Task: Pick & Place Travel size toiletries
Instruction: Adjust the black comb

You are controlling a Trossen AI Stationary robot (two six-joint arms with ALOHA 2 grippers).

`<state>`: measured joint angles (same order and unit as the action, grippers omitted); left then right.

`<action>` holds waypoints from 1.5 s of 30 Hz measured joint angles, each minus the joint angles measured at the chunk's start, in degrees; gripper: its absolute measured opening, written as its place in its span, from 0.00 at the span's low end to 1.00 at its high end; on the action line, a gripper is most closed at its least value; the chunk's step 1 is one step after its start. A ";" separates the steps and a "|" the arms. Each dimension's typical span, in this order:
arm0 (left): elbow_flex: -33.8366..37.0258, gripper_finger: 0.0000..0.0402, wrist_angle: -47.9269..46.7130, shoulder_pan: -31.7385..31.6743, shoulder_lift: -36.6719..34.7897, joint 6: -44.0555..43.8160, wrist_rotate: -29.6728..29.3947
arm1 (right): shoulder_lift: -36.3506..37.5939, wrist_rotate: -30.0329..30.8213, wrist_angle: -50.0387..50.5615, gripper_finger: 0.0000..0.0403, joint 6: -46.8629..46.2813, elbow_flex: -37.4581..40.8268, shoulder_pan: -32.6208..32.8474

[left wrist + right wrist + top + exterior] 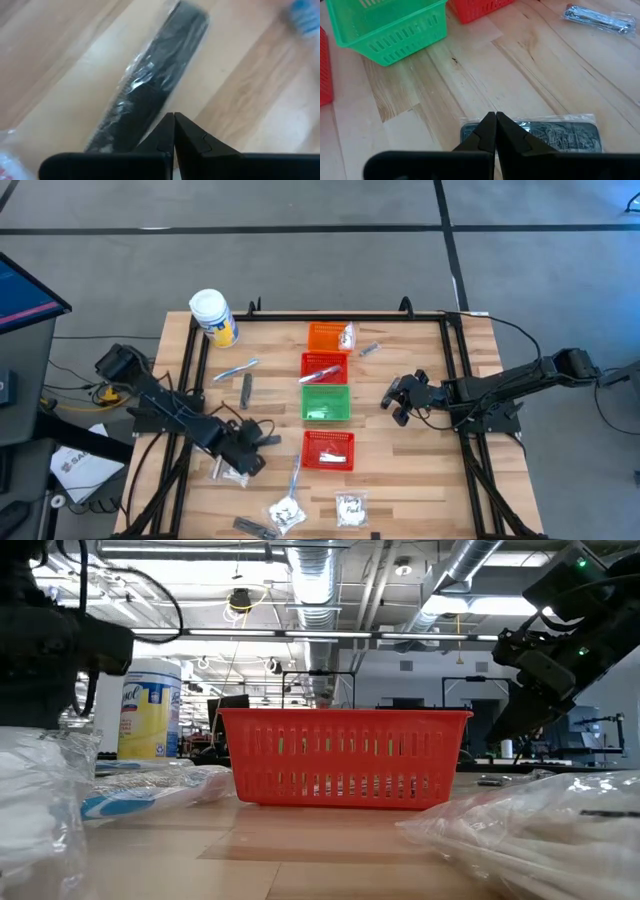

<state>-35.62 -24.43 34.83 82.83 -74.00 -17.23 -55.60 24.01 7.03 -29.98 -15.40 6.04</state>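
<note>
Left tool (174,131) closed, holding nothing, above wrapped dark strip (150,85) on desk (430,480); right tool (495,131) closed, holding nothing, over wrapped dark packet (555,134) beside green basket (385,25)

The pale, smooth, matt wooden table top (530,65) carries a green perforated plastic basket (385,27) and, near it, a dark flat strip in glossy clear wrap (560,135).

Closed right end effector (495,131) above a dark wrapped strip (555,135); green basket (385,30) and silvery packet (597,19) beyond.
</note>
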 joint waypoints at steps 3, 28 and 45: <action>-0.04 0.00 0.23 0.32 -2.18 0.13 -0.03 | 0.01 0.00 0.00 0.00 0.00 0.00 0.00; -0.26 0.20 24.82 10.55 -5.21 -4.68 5.85 | 0.01 -0.02 -0.22 0.00 -0.02 0.00 0.00; -1.03 0.08 43.95 16.10 9.01 -15.96 17.73 | 0.01 -0.02 -0.22 0.00 -0.04 0.00 0.00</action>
<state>-36.64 19.51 50.93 91.84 -89.96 0.50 -55.59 23.99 6.81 -30.02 -15.40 6.04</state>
